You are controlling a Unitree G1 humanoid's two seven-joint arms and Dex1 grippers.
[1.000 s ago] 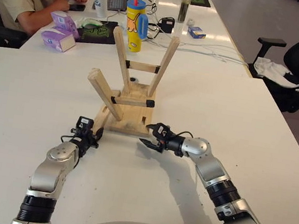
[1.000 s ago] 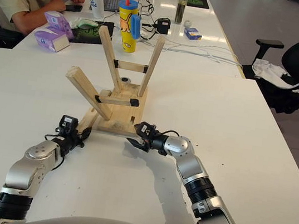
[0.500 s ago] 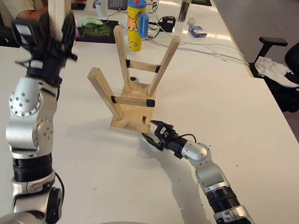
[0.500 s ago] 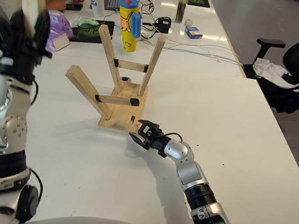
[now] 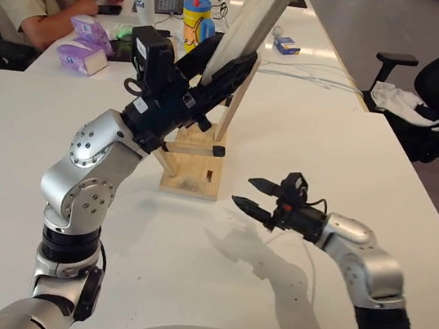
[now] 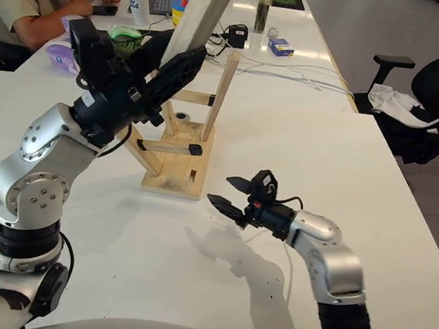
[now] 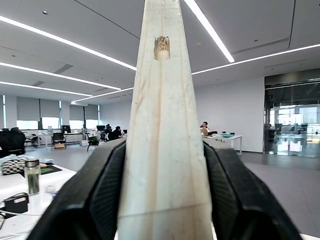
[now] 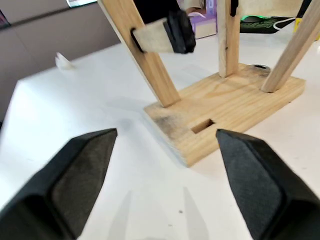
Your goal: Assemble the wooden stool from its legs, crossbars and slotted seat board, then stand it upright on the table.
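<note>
Leg (image 5: pixel 257 13): pale, unfinished wood with fine grain.
Seat board (image 8: pixel 235 97): light tan, with a darker grey smudge beside its slot.
Crossbar (image 8: pixel 155 39): pale wood with a black end cap.
Fingers (image 7: pixel 97 200): matte black.
Counter (image 5: pixel 345 150): plain white.
Bottle (image 5: pixel 192 28): apparently yellow and blue, partly hidden.

Free table (image 5: pixel 314 137) between right tool (image 5: pixel 242 190), stool (image 5: pixel 193 175)
</note>
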